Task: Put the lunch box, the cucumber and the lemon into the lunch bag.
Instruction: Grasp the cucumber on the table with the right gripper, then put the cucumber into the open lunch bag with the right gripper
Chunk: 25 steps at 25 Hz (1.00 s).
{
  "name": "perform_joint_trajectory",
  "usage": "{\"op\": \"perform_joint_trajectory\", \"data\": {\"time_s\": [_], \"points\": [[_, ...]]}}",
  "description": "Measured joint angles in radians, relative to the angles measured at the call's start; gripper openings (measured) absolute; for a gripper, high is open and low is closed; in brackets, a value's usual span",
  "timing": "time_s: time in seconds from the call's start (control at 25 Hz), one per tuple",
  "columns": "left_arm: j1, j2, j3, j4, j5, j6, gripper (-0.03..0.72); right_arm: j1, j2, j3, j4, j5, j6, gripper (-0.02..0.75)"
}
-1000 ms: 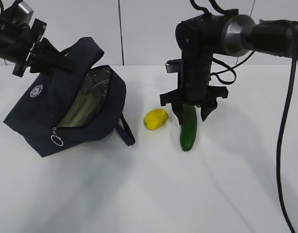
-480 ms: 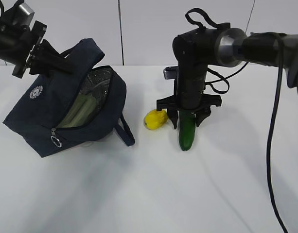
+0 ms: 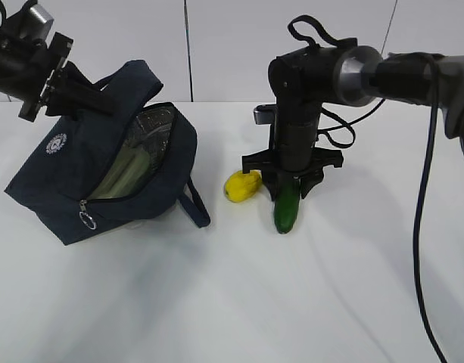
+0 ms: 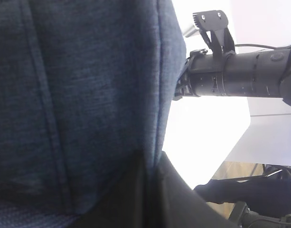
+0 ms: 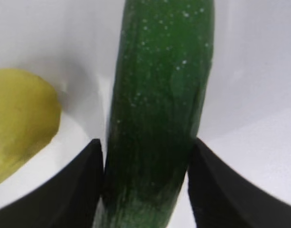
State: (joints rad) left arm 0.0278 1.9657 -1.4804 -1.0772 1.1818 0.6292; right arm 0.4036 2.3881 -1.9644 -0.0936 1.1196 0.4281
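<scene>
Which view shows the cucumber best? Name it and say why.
The right wrist view: the cucumber fills the frame between the right gripper fingers, skin speckles visible. The exterior view shows only its lower end below the gripper, beside the lemon. The left wrist view shows none of it.

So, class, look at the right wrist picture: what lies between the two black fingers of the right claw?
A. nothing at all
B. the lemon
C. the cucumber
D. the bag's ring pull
C: the cucumber fills the gap between the right claw's black fingers, while the lemon sits off to the side, outside them.
</scene>
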Motion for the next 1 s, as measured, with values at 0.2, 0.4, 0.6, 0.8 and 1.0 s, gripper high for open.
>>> {"op": "perform_joint_trajectory", "data": {"time_s": [0.2,0.4,0.6,0.8,1.0], "points": [[0.000,0.000,0.000,0.000,0.000,-0.002,-0.001,0.000,0.000,0.000,-0.009,-0.004,0.000,0.316],[0.000,0.000,0.000,0.000,0.000,-0.006,-0.001,0.000,0.000,-0.019,-0.001,0.040,0.000,0.307],[0.000,0.000,0.000,0.000,-0.026,-0.021,-0.001,0.000,0.000,-0.112,0.055,0.096,-0.036,0.306],[0.000,0.000,0.000,0.000,-0.068,-0.034,-0.001,0.000,0.000,-0.236,0.181,0.103,-0.119,0.306],[0.000,0.000,0.000,0.000,-0.079,-0.038,-0.001,0.000,0.000,-0.324,0.473,0.105,-0.278,0.305]]}}
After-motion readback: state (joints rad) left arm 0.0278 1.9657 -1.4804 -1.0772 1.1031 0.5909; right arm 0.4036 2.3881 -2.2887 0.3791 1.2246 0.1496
